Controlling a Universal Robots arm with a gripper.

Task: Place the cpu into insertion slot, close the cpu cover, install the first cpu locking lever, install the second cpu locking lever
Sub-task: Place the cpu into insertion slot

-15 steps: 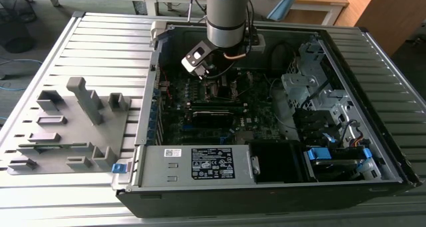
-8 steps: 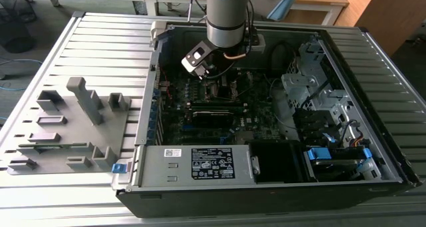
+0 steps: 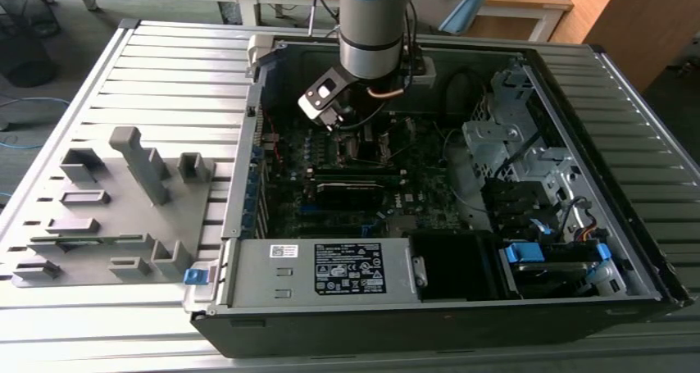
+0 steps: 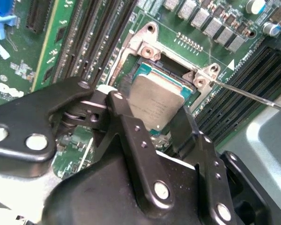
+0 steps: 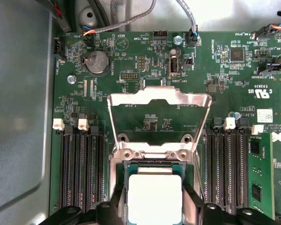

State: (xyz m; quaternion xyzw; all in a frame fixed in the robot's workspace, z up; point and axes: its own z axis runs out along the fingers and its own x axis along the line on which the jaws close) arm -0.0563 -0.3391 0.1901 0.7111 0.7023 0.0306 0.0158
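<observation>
Black fingers (image 4: 126, 117) of your end effector (image 4: 152, 112) are clenched on two opposite edges of the cpu (image 4: 154, 96). They hold it right over the slot (image 5: 152, 154), likely so it seats squarely; whether it has bottomed out, you cannot tell. Just beyond the end effector the cover (image 5: 159, 98) stands swung open, leaving the slot free beneath.

On slatted table (image 3: 164, 61): computer case (image 3: 438, 330), grey fixture (image 3: 120, 217)

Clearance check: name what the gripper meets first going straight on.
Likely the socket: the gripper points down at it with the chip held over it, though the remaining gap is unclear.
</observation>
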